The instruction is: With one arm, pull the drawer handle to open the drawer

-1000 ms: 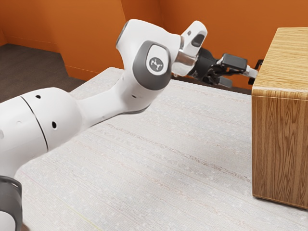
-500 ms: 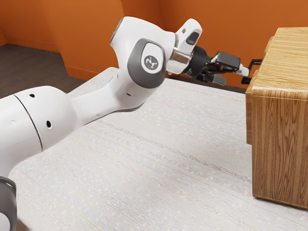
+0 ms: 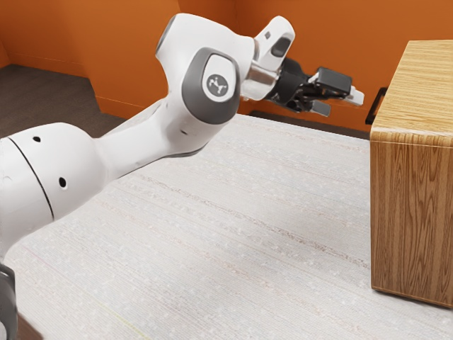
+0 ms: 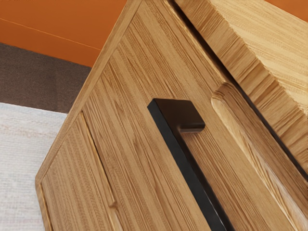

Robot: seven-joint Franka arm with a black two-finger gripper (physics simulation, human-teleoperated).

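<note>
While the drawer is not yet open, a pale table (image 3: 233,234) spans the exterior view, with orange walls behind it. A large white Franka arm (image 3: 141,149) comes in from the exterior view's left and reaches across toward its right. A light oak cabinet (image 3: 414,184) stands on the table at the exterior view's right edge. Its drawer front (image 4: 139,144) looks flush with the cabinet body. A slim black bar handle (image 4: 182,154) stands off that front on a short post. The black gripper (image 3: 348,95) hovers level with the handle, near it but apart, holding nothing; whether it is spread or pressed together cannot be made out. Likely risks: the hand may close short of the bar and grasp only air. In the wrist view the bar runs slantwise, so a skewed grip could catch one edge and slide off under the pull. Driving in too far could shove the cabinet along the table
</note>
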